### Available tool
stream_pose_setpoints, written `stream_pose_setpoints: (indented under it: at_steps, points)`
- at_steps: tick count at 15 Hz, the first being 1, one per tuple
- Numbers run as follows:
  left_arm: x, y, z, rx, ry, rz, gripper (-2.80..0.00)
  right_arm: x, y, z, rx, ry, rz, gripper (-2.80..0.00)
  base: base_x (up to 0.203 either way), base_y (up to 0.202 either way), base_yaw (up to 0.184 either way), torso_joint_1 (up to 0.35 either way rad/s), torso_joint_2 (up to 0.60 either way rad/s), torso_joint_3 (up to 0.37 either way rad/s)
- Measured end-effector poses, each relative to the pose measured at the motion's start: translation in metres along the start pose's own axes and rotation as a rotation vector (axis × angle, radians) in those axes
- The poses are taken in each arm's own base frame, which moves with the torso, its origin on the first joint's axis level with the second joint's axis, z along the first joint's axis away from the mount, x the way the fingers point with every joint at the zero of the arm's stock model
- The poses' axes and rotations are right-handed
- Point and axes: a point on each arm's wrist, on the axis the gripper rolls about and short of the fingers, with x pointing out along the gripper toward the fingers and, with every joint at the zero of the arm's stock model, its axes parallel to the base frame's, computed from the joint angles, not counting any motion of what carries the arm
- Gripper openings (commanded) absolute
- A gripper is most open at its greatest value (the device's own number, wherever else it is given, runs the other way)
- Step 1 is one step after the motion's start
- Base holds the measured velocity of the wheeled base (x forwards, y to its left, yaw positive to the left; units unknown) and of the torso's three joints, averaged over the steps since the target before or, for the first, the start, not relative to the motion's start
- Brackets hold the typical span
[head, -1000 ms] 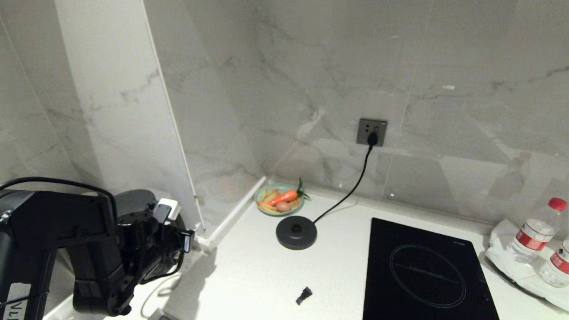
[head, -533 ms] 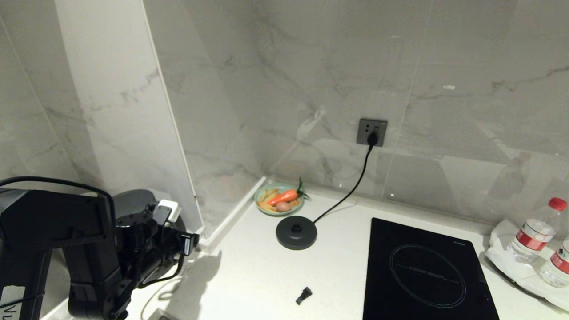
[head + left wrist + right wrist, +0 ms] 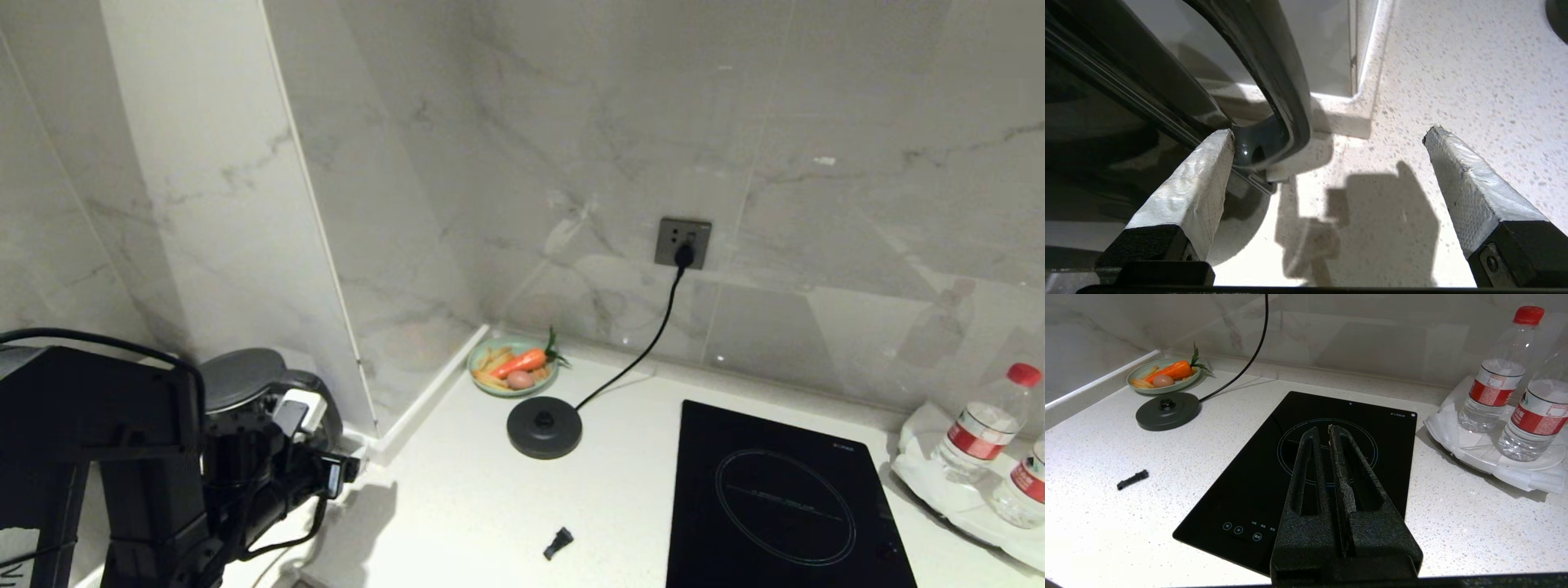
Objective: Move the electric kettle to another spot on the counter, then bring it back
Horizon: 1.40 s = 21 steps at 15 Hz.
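Kettle [image 3: 245,384] sits on the counter [image 3: 490,498] at its far left, by the wall corner, well apart from its base [image 3: 544,427]. Left gripper [image 3: 1327,151] is spread wide, holding nothing; one pad [image 3: 1196,179] is just beside the handle [image 3: 1274,73]. The kettle looks rigid, glossy, likely slippery (weight depends on fill, can't tell). You'd better clamp the handle, not the body. Right gripper [image 3: 1331,437] is closed, empty, over the cooktop [image 3: 1380,428].

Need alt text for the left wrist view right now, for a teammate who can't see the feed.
The left pincer stands open beside the electric kettle, one padded finger by the foot of its loop handle, gripping nothing. The kettle stands on the speckled white counter near a wall corner.
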Motion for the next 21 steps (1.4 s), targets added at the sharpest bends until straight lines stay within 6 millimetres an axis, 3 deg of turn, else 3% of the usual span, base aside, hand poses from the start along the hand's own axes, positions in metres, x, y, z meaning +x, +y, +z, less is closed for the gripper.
stream_pose_setpoints:
  at_steps: [5,21]
  points:
    - [-0.014,-0.006,0.002,0.002,0.016,0.034,0.00,0.000,0.000,0.000,0.000,0.000,0.000,-2.80,0.000,0.000,0.000,0.000,0.00,0.000]
    - [-0.098,-0.022,0.008,-0.061,0.047,-0.039,0.00,0.000,0.000,0.000,0.000,0.000,0.000,-2.80,0.000,0.000,0.000,0.000,0.00,0.000]
